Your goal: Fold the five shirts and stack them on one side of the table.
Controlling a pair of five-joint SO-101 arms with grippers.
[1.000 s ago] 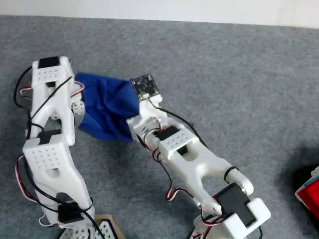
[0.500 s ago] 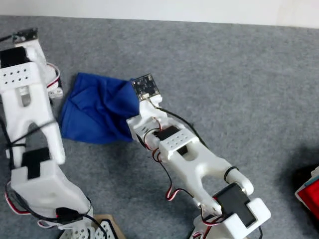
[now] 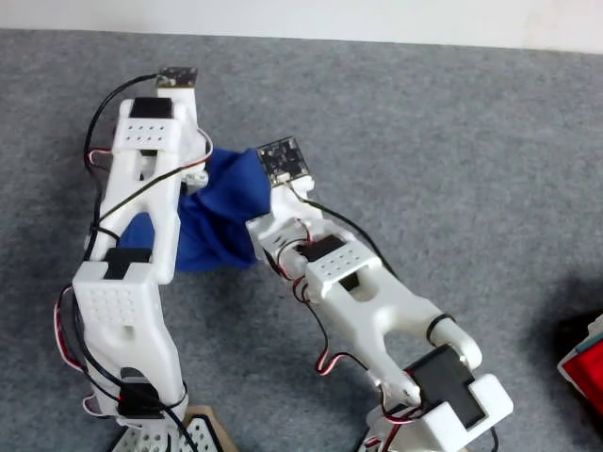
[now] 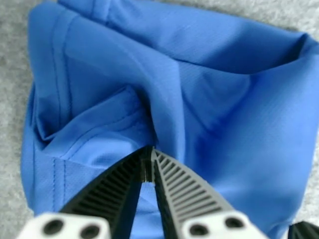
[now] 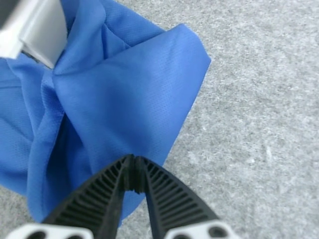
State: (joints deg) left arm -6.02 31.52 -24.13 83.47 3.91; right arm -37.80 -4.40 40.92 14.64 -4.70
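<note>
Left gripper point(image 4: 148, 169): you are holding nothing just above the blue shirt point(image 4: 224, 114), jaws fully together.
Right gripper point(image 5: 132, 179): you are clamping its edge.
Shirt: lying bunched on the table point(image 3: 452, 141) between both arms.
Risk: pulling may be dragging cloth out of one thin pinch, twisting the fold.

Grey table point(image 3: 452, 122); blue shirt point(image 3: 224, 212) on it.
</note>
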